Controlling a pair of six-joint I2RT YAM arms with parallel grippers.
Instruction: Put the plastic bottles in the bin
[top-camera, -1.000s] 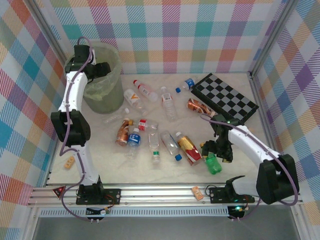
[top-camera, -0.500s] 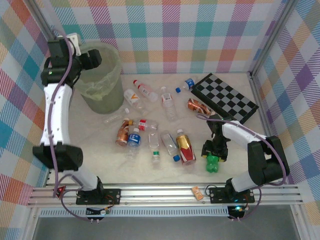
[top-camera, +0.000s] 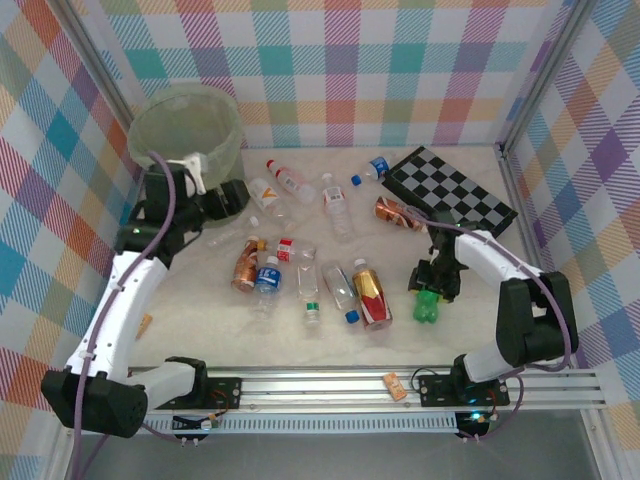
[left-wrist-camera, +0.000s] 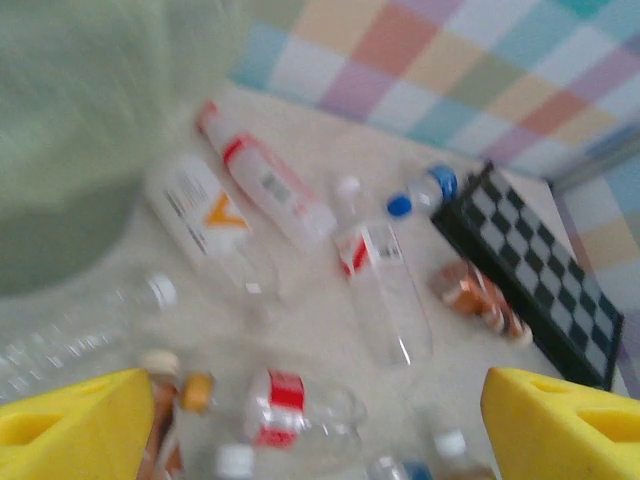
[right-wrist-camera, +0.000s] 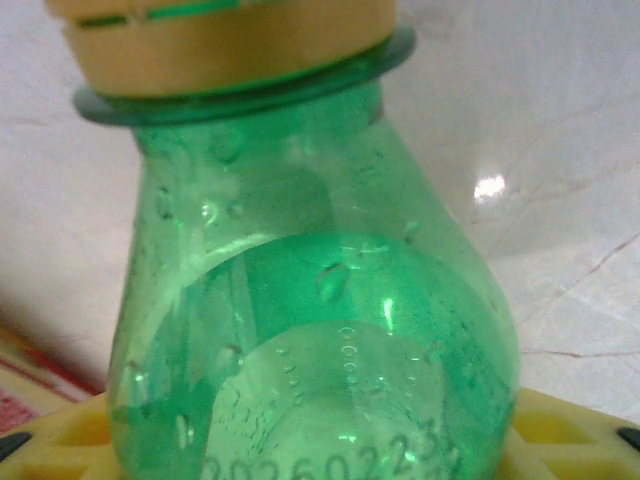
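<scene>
The green bottle (top-camera: 428, 308) with a tan cap lies at the right front of the table. My right gripper (top-camera: 436, 283) is shut on it. In the right wrist view the green bottle (right-wrist-camera: 310, 330) sits between my yellow fingers (right-wrist-camera: 60, 440). Several more plastic bottles lie across the middle, among them a red-labelled clear one (top-camera: 293, 250) and an amber one (top-camera: 246, 265). The pale-green bin (top-camera: 185, 125) stands at the back left. My left gripper (top-camera: 228, 198) hangs open in front of the bin, with nothing between its yellow fingertips (left-wrist-camera: 90, 425).
A black-and-white checkerboard (top-camera: 450, 195) lies at the back right, with an amber bottle (top-camera: 400, 213) against its near edge. Plaid walls close in the table on three sides. Small tan objects lie at the left edge (top-camera: 143, 323) and on the front rail (top-camera: 397, 385).
My left arm has swung from over the bin to high above the table in front of it. My right gripper has closed on the green bottle and shifted it slightly toward the back.
</scene>
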